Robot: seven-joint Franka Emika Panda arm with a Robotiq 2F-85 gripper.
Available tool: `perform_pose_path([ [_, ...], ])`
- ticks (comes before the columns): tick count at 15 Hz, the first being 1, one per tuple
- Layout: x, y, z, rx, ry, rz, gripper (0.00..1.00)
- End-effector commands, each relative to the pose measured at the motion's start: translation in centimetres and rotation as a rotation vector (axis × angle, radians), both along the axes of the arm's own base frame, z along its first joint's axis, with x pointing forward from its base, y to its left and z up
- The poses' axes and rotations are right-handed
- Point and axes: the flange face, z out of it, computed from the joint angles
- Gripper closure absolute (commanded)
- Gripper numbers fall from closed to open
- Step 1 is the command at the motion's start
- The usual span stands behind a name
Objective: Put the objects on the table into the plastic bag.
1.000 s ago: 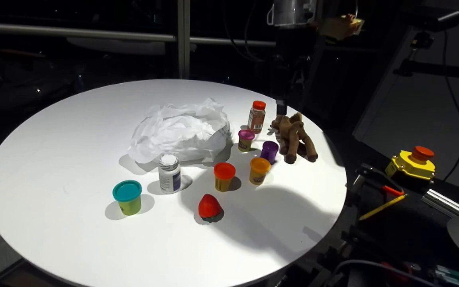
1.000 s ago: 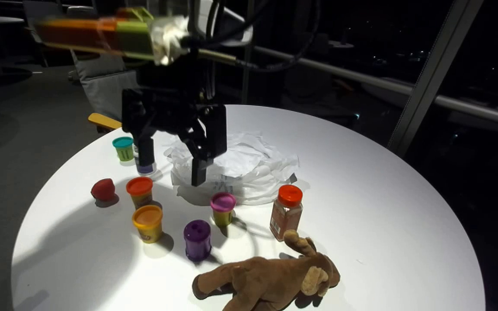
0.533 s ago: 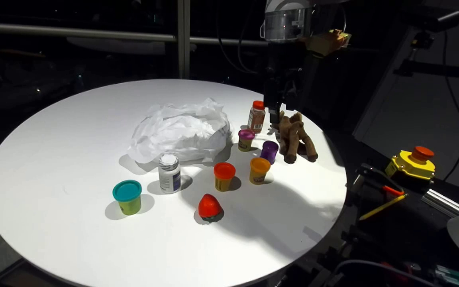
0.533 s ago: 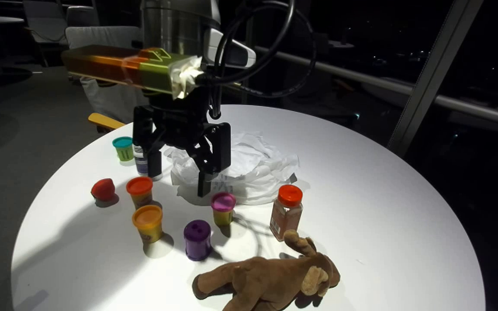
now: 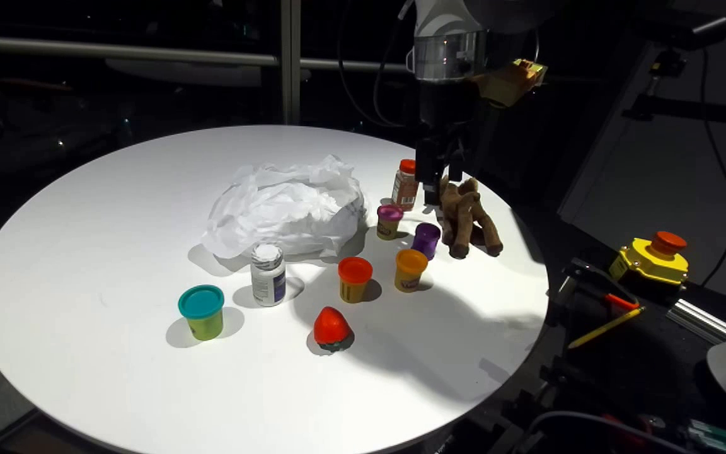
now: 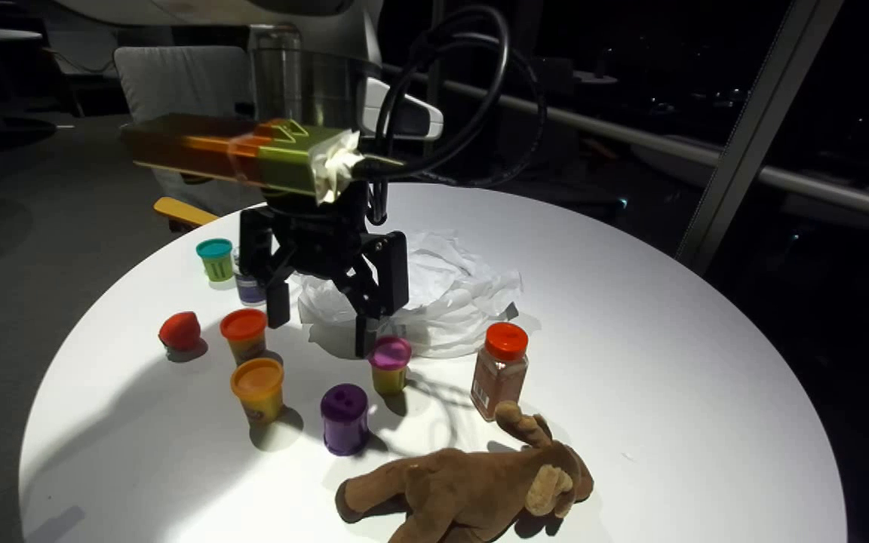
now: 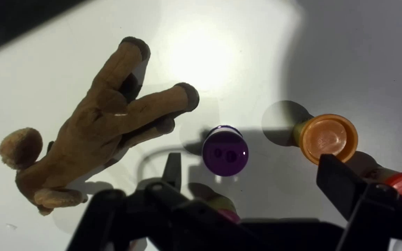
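My gripper [image 7: 251, 157] hangs open above the table, nothing between its fingers. Ahead of them in the wrist view stands a purple container [image 7: 225, 153]; one fingertip overlaps the orange-lidded cup [image 7: 327, 139]. The pink-lidded cup [image 7: 227, 211] is partly hidden by the gripper. A brown plush toy [image 7: 92, 129] lies on its side. The wrinkled whitish plastic bag [image 5: 287, 214] rests mid-table. Around it stand a brown red-capped bottle [image 6: 500, 377], a red-lidded cup [image 5: 354, 280], a white-capped canister [image 5: 268, 277] and a teal-lidded cup [image 5: 202, 312]. A red strawberry [image 5: 330, 326] sits near the front.
The round white table [image 5: 117, 391] has a bare rim all round. Past its edge, a dark bench carries a yellow device [image 5: 646, 261] with a red button and a yellow pencil [image 5: 605, 328]. A black cable [image 6: 498, 83] loops out from the arm. A chair [image 6: 185, 83] stands behind.
The gripper has come down towards the table and shifted slightly, now nearer the pink-lidded cup in an exterior view. Its jaws have stayed apart. The objects and bag have not moved.
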Motion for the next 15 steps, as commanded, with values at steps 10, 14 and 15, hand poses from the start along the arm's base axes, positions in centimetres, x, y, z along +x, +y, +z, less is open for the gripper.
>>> perform_pose_path([
  [10, 5.5, -2.0, -6.9, 0.002, -0.203, -0.025, 0.0],
  [14, 6.4, -2.9, -8.8, 0.015, -0.213, -0.044, 0.0],
  [15, 6.6, -3.0, -9.1, 0.018, -0.212, -0.047, 0.0],
])
